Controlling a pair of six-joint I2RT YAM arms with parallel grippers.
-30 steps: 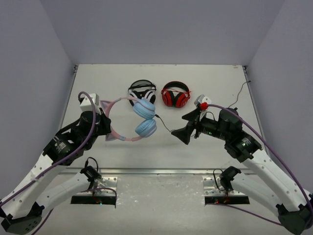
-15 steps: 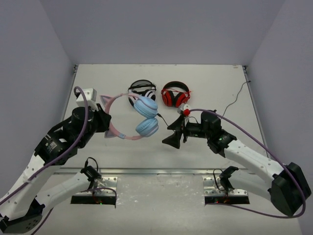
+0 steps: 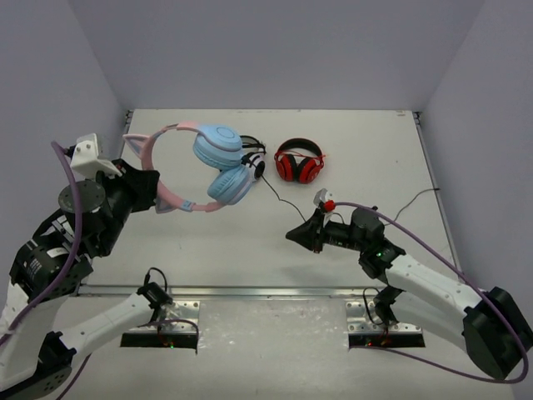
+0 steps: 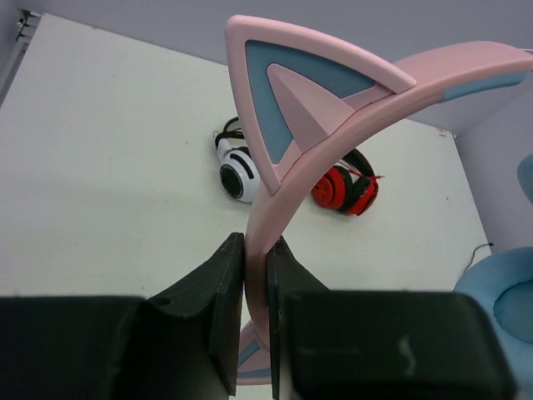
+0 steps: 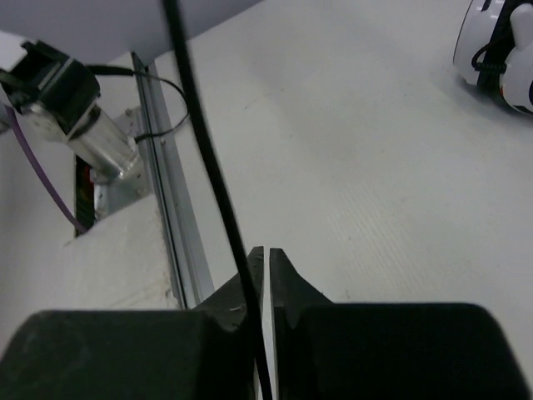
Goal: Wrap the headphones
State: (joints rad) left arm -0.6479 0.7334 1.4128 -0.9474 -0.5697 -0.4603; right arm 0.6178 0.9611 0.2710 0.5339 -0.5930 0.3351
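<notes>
From above, the headphones [image 3: 218, 150] hang in the air over the far left of the table [image 3: 366, 150], carried by the left gripper [image 3: 152, 187], which is clamped on the pink headband near one cat ear. The thin black cable [image 3: 281, 202] runs from the lower ear cup to the right gripper [image 3: 300, 236], low over the table's middle and well apart from the cups. The likely trouble is a taut cable, which could drag the plug or slip free, or snag the white-and-black headphones [image 3: 250, 160] just beside the cups. The red-and-black headphones [image 3: 299, 162] lie clear of it. In the left wrist view, the fingers are closed tight on the headband [image 4: 333, 108], which rises straight out from between them. So narrow a hold could let the band swivel. In the right wrist view, the jaws are all but shut, and the cable meets them well behind their tips, leading up and away.
</notes>
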